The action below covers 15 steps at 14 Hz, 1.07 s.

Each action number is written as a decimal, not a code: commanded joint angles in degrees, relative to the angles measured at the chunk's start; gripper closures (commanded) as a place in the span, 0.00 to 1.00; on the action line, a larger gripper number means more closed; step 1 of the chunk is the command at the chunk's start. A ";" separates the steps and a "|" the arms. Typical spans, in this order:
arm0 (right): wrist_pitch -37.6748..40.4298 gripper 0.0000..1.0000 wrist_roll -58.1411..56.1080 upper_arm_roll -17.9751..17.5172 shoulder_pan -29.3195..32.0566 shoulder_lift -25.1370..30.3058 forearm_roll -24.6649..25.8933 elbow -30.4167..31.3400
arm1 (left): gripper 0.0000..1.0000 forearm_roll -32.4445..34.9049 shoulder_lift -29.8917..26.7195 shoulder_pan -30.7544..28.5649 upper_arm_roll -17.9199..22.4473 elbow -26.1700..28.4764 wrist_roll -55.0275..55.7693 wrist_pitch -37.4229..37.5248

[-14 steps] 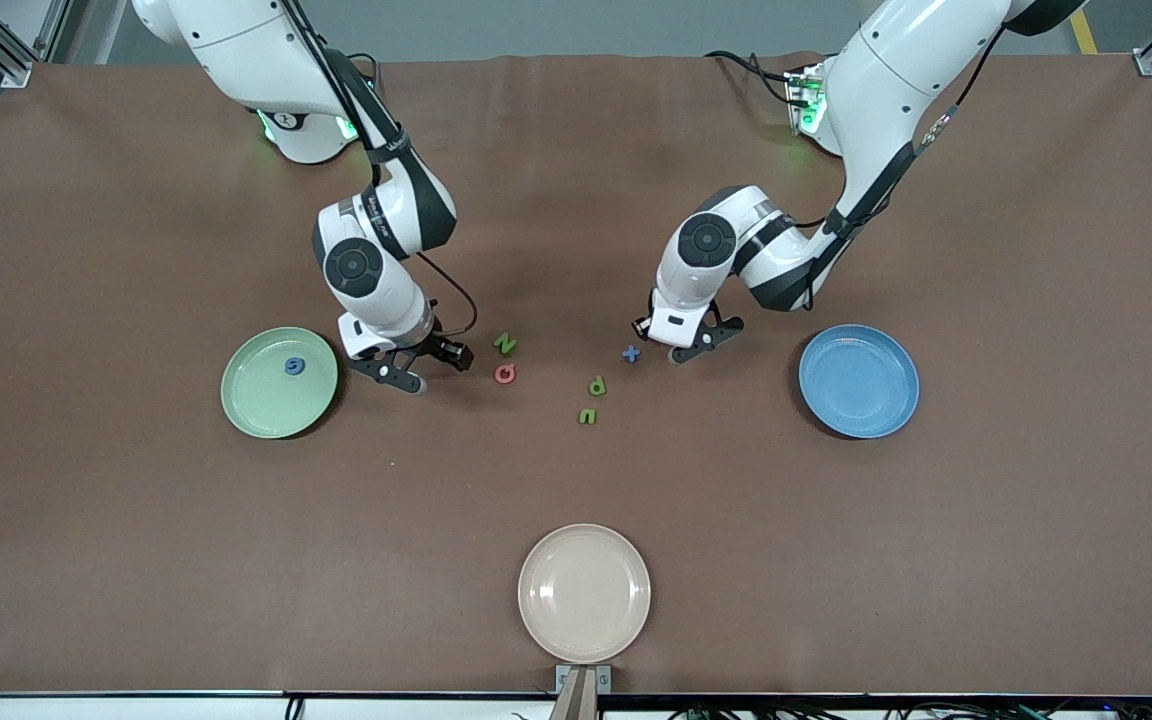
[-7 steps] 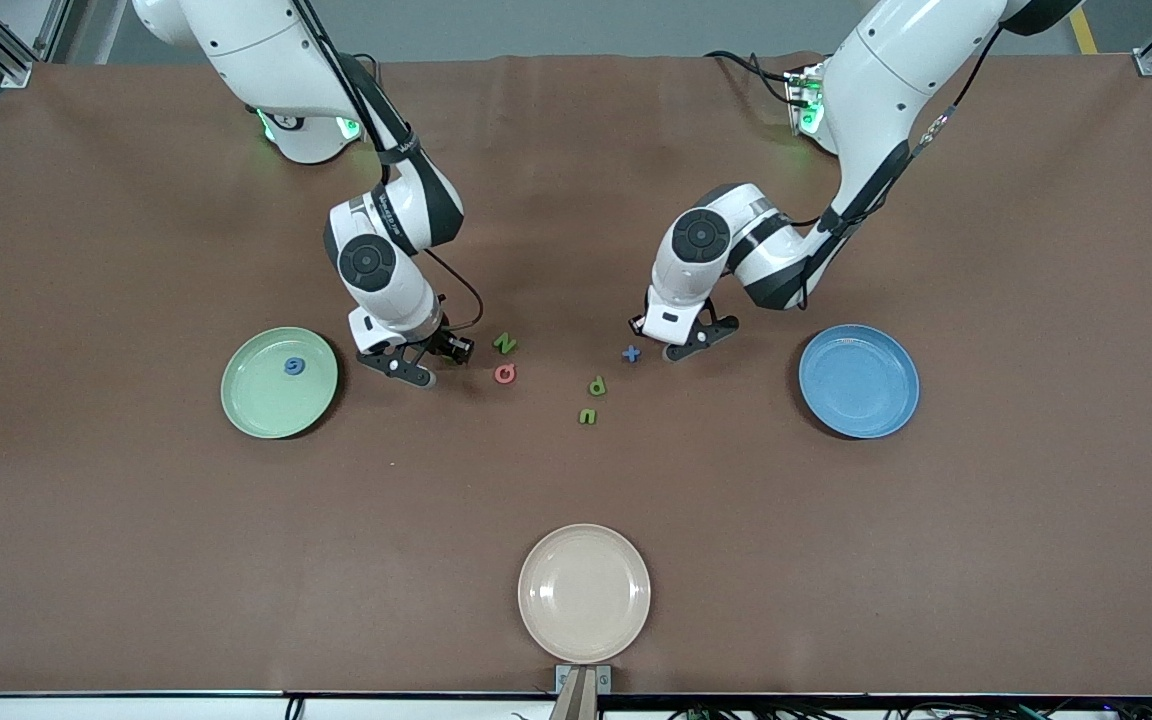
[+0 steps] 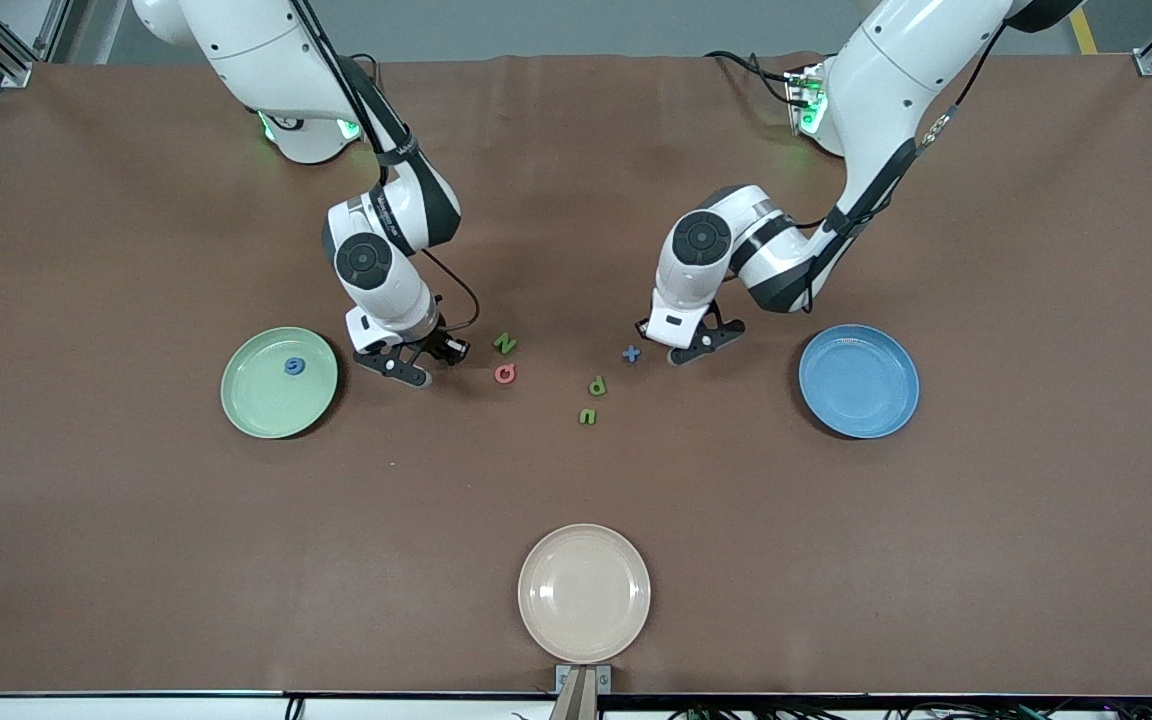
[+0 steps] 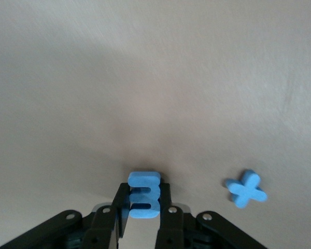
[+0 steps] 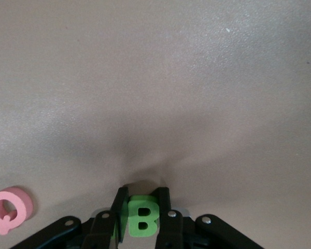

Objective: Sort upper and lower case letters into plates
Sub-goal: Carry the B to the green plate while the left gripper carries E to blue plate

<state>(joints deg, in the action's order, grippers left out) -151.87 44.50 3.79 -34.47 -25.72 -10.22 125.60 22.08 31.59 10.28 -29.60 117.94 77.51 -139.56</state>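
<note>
- Green B [image 5: 140,219] is clamped between the fingers of my right gripper [image 3: 404,362], low over the brown table [image 3: 136,520] just beside the pale green plate [image 3: 279,382], toward the table's middle.
- Blue m [image 4: 143,194] is pinched in my left gripper [image 3: 684,345], just beside the blue x [image 3: 631,353].
- I'd lift both straight up before travelling, then release low over a plate so the pieces don't bounce out.
- The pale green plate already holds the blue S [image 3: 293,367], so I judge capitals belong there; the blue plate [image 3: 858,380] is bare.
- Q [image 3: 505,374] and N [image 3: 504,343] lie close by the right gripper; p [image 3: 597,384] and u [image 3: 588,416] sit nearer the cream plate [image 3: 584,592]. Nothing blocks the way to either plate.
</note>
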 commanded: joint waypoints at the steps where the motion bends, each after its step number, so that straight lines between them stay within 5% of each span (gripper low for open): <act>1: 4.37 1.00 -2.21 2.35 0.28 3.04 -0.24 0.35 | 0.97 0.95 -5.74 -1.75 -0.29 0.80 -6.64 6.65; 6: 18.08 1.00 -19.95 13.60 0.37 7.35 -0.15 -3.86 | 0.97 0.86 -10.57 -7.02 -0.64 3.34 -22.28 7.54; 9: 17.93 1.00 -32.24 18.35 2.11 7.45 -0.24 -3.70 | 0.97 0.86 -13.49 -11.85 -0.90 5.72 -30.46 7.55; 15: 6.42 0.99 -38.44 18.01 5.38 4.90 -0.94 1.76 | 0.96 0.94 -14.46 -20.56 -0.81 7.04 -40.76 6.84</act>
<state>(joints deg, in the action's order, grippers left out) -142.79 6.82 22.48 -28.69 -19.80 -10.20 125.67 22.19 19.21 -7.98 -29.78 123.20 38.64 -132.30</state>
